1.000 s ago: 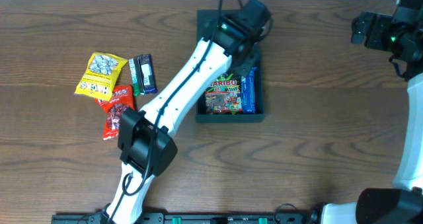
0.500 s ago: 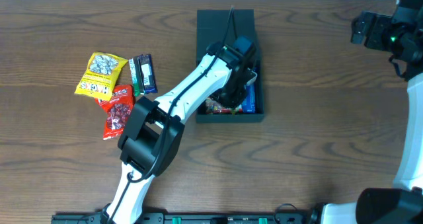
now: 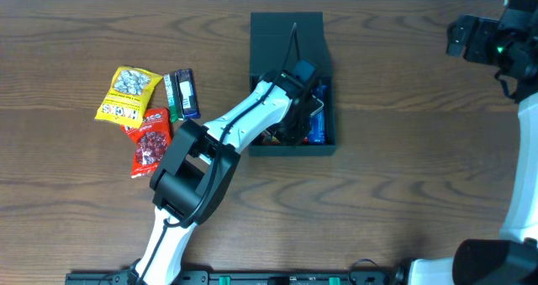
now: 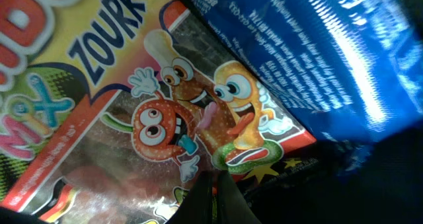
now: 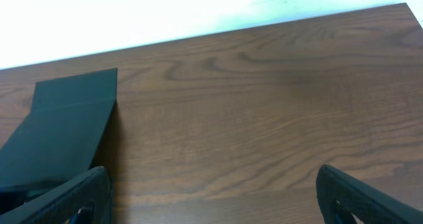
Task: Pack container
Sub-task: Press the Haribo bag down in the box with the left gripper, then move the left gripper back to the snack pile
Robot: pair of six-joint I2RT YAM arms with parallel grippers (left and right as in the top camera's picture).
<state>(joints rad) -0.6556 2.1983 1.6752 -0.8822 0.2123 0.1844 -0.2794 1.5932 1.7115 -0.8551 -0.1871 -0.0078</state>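
Overhead, the container (image 3: pixel 294 148) sits mid-table toward the far side, its lid (image 3: pixel 286 34) flapped open behind it, and the left arm is stretched right down into it. The left gripper (image 3: pixel 300 127) is inside the box, and the left wrist view shows it clenched: fingertips (image 4: pixel 201 201) pinched together with nothing between them, right at the lower edge of the gummy packet (image 4: pixel 152 112). Touching or just above it, I can't tell. A blue packet (image 4: pixel 330 52) lies alongside, overlapping the gummy packet's edge, on the right side of the box. Out on the table (image 3: pixel 403 167), well left of the container, there's a yellow packet (image 3: pixel 126 93), a dark bar (image 3: pixel 181 94) just beside it, and a red packet (image 3: pixel 147 138) tucked under the yellow one's lower corner. The right gripper (image 5: pixel 213 194) hangs at the far right, well apart from everything, jaws spread wide over bare wood, gripping nothing.
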